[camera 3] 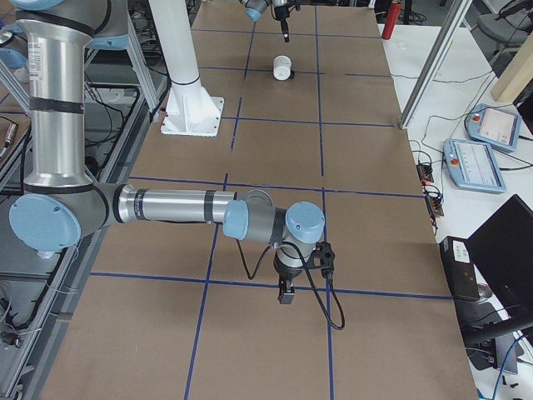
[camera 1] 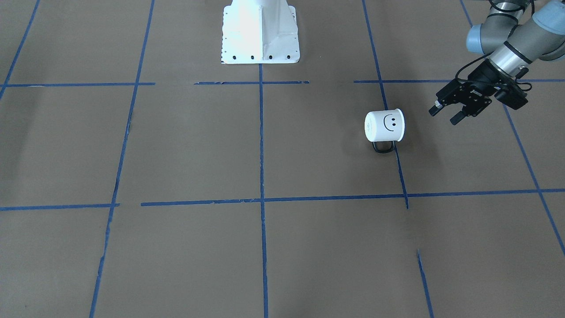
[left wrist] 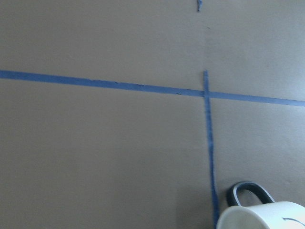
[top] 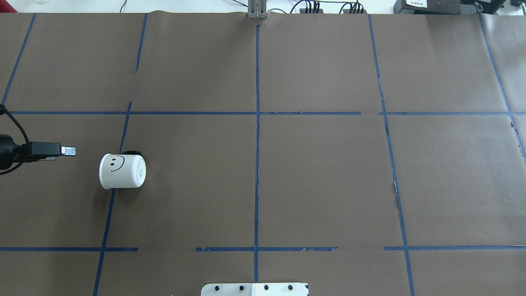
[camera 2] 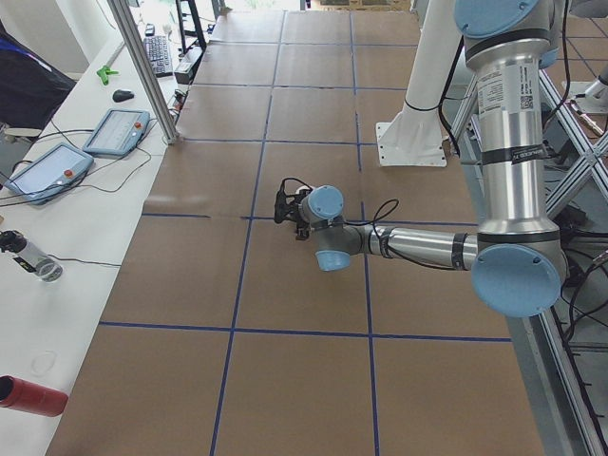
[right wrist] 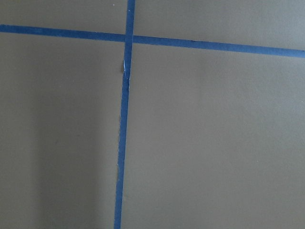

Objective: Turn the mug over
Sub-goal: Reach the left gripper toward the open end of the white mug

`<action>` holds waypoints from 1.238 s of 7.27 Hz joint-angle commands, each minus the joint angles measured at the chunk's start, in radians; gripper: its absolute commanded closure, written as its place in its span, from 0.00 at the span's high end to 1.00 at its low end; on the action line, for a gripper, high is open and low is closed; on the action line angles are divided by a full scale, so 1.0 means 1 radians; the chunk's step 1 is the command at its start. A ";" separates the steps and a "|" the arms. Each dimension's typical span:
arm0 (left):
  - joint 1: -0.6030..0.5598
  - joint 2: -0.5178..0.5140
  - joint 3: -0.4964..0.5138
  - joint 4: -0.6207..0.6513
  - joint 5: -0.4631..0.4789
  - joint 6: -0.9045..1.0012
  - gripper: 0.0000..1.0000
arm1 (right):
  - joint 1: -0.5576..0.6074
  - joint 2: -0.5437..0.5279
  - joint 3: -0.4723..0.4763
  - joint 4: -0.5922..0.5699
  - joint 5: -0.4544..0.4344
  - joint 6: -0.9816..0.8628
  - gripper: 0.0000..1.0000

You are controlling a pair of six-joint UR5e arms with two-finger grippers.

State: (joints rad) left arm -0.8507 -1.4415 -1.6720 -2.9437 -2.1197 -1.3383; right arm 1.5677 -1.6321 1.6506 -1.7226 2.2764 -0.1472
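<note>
- mug (camera 1: pixel 384 126) lying on its side on the worktop (camera 1: pixel 198 145)
- left hand (camera 1: pixel 446 115) spread, near the mug, not touching
- right hand (camera 3: pixel 286 293) well away from the mug, open

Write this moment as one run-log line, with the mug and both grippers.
mug: on its side, untouched | left gripper: open, beside mug, apart | right gripper: far from mug, open | flip: not yet done
</note>
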 commanded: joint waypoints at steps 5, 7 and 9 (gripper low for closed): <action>0.137 -0.141 0.178 -0.216 0.100 -0.165 1.00 | 0.000 0.000 0.000 0.000 0.000 0.000 1.00; 0.151 -0.164 0.179 -0.221 0.096 -0.191 0.97 | 0.000 0.000 0.000 0.000 0.000 0.000 1.00; 0.151 -0.191 0.182 -0.222 0.069 -0.200 0.64 | 0.000 0.000 0.000 0.000 0.000 0.000 1.00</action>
State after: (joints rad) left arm -0.7006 -1.6142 -1.4920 -3.1651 -2.0300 -1.5332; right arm 1.5678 -1.6321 1.6505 -1.7227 2.2764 -0.1473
